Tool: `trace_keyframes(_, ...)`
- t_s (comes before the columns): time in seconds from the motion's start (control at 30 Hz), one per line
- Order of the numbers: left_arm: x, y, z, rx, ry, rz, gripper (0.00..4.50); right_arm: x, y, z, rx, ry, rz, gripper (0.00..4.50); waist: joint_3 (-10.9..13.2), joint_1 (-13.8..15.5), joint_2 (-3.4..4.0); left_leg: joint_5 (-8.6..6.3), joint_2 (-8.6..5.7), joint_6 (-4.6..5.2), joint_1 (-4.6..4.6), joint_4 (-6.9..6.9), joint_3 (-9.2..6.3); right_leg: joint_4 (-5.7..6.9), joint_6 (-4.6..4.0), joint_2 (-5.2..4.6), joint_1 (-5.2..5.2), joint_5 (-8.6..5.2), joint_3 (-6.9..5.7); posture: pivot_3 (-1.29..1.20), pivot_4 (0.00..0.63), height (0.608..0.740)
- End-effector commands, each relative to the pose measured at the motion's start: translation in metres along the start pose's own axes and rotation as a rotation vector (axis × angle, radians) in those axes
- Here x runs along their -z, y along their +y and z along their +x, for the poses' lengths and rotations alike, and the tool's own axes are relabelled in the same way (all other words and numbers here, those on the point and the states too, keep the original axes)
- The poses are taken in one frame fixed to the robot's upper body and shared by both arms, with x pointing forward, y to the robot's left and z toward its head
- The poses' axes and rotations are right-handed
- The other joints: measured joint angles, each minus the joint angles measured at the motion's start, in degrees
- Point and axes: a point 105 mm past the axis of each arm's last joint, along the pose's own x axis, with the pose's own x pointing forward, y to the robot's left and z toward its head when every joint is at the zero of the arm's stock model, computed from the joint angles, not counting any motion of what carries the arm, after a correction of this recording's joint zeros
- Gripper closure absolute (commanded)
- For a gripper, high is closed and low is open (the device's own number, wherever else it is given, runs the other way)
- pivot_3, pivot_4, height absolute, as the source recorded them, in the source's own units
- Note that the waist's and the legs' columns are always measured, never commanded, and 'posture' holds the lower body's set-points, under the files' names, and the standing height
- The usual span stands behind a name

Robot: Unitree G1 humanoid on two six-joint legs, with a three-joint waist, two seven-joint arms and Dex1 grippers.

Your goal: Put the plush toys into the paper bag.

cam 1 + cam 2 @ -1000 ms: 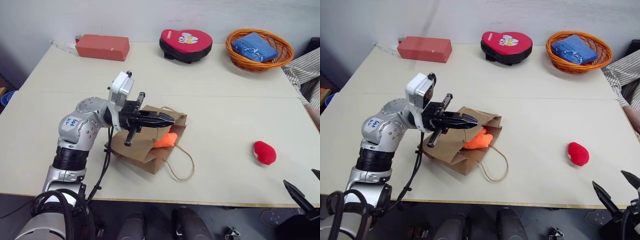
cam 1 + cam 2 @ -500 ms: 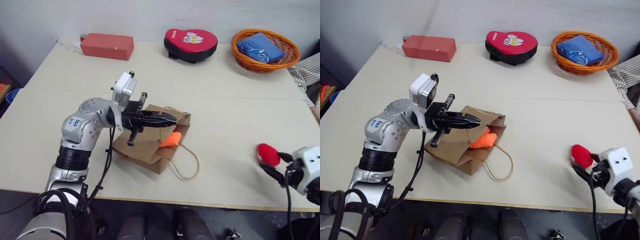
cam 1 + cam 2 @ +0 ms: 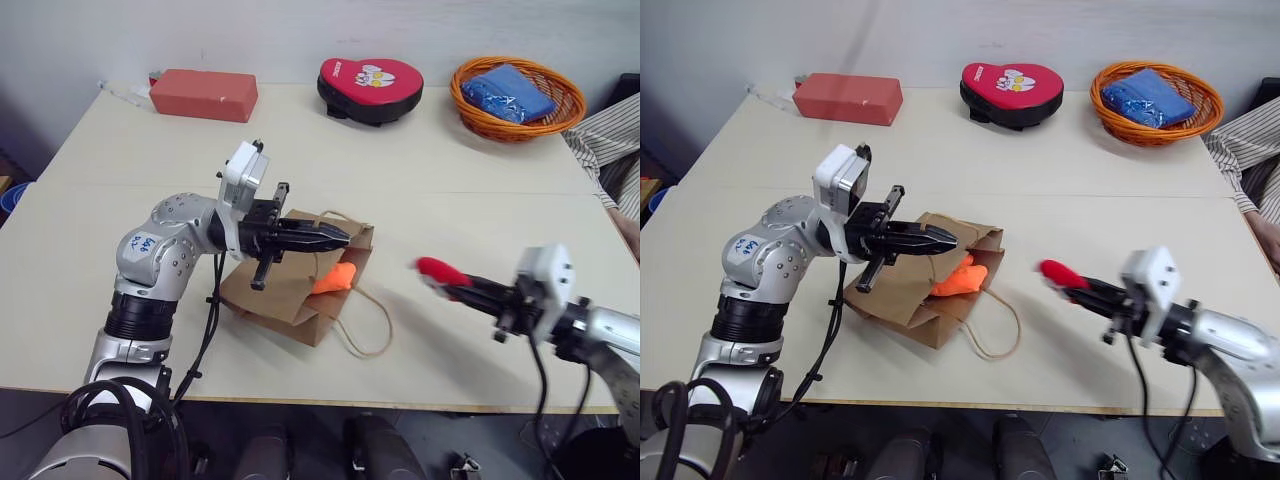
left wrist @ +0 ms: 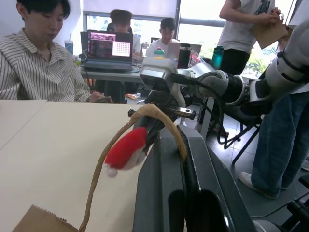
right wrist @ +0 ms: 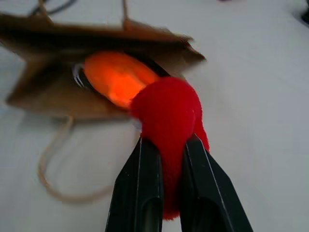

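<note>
Bag (image 3: 290,290) mouth lies to the left of your right gripper (image 3: 432,272), facing it across bare table (image 3: 450,200), with the orange toy (image 3: 338,279) already just inside. Your right gripper is pinched on the red toy (image 3: 436,270), held off the table and pointing at the opening. Your left gripper (image 3: 335,236), nearer the bag, is closed on its upper handle, holding the mouth up.
</note>
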Motion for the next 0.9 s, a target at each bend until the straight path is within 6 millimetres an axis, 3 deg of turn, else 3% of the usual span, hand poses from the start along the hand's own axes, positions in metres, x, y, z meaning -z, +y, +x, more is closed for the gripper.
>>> trace_keyframes(0.03,-0.012,-0.002,0.002,0.016,-0.006,0.046,4.5,0.0,0.023,0.03,-0.094,0.035,0.004,4.45,0.0,0.2,0.0,0.0,0.0,0.0,-0.02,0.0,0.0,0.0,0.0,-0.01,-0.03,0.0,0.0,0.0,0.15,0.74)
trace_keyframes(0.23,-0.011,-0.003,0.004,0.022,-0.011,0.041,4.5,-0.002,0.02,0.071,-0.093,0.032,-0.033,4.45,0.0,0.7,0.0,0.0,-0.03,0.0,-0.11,0.0,-0.04,-0.13,0.0,-0.05,-0.06,0.0,-0.07,0.0,0.15,0.74)
trace_keyframes(0.43,-0.012,-0.002,0.004,0.015,-0.018,0.04,4.5,-0.007,0.049,0.094,-0.317,0.034,-0.079,4.45,0.0,0.8,0.0,0.0,-0.02,0.0,-0.14,-0.02,-0.05,-0.14,0.0,-0.05,-0.11,0.0,-0.09,0.0,0.15,0.74)
trace_keyframes(0.7,-0.011,-0.001,0.007,0.01,-0.031,0.041,4.5,-0.009,0.04,0.131,-0.285,-0.045,-0.094,4.45,0.0,-0.2,0.0,0.01,-0.02,-0.01,-0.15,-0.01,-0.06,-0.08,0.0,-0.05,-0.14,0.0,-0.12,0.0,0.15,0.74)
trace_keyframes(0.9,-0.013,0.0,0.005,-0.001,-0.037,0.045,4.5,-0.009,0.042,0.125,-0.342,-0.081,-0.076,2.32,0.0,-0.4,0.0,0.01,-0.02,-0.02,-0.15,-0.01,-0.05,-0.08,0.0,-0.06,-0.14,0.0,-0.14,0.0,0.15,0.74)
